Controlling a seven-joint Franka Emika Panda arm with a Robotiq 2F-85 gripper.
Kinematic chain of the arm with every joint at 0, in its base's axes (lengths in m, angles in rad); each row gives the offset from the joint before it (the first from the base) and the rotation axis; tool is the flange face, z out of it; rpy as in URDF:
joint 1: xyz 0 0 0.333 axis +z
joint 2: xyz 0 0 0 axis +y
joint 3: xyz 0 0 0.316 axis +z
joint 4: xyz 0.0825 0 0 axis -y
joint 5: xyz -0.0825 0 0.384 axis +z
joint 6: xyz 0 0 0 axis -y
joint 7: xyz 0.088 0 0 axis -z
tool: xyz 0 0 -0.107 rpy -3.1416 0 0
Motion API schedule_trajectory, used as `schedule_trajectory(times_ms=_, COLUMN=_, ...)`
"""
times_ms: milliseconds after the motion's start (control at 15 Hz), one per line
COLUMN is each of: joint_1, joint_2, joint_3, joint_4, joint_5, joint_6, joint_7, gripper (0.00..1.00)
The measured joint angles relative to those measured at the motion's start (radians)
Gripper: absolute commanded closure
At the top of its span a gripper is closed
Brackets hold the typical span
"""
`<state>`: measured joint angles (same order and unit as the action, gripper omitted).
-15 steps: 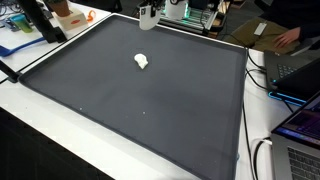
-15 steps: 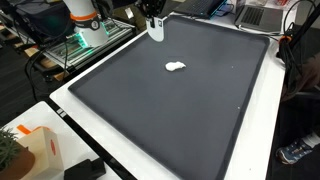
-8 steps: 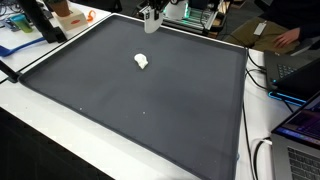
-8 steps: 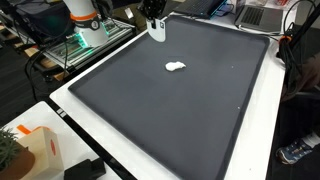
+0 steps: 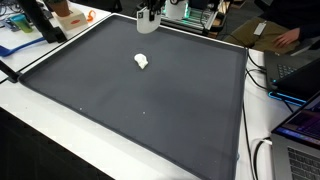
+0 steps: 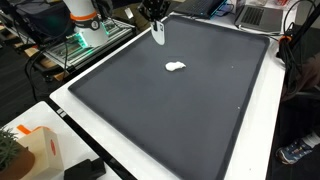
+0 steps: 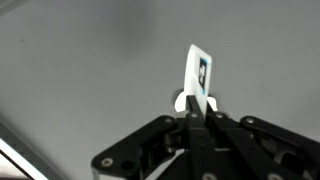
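A white table (image 5: 60, 125) carries 1 large dark grey mat (image 5: 150, 110) covering most of its top, and 1 small crumpled white lump (image 5: 141, 62) lies on that mat.

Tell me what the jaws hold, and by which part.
A small white card, pinched at one end between the shut jaws of the gripper; its other end sticks out beyond them.

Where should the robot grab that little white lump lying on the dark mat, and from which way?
Probably from straight above. The white lump lies low on the dark mat with nothing close by. It looks longer one way, so pinch across its narrow middle. The gripper is shut on a white card right now.
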<state>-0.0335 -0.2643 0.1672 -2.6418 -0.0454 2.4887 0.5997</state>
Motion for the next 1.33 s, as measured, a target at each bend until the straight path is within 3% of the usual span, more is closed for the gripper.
schedule_trajectory(times_ms=333, joint_1=-0.006, joint_2=0.068, joint_3=0.01, joint_4=0.018, joint_5=-0.011, joint_6=0.068, joint_7=0.184, gripper=0.96)
schedule_trajectory(times_ms=1333, joint_1=-0.005, joint_2=0.129, joint_3=0.005, joint_4=0.065, joint_5=-0.038, joint_6=0.083, joint_7=0.231, gripper=0.99)
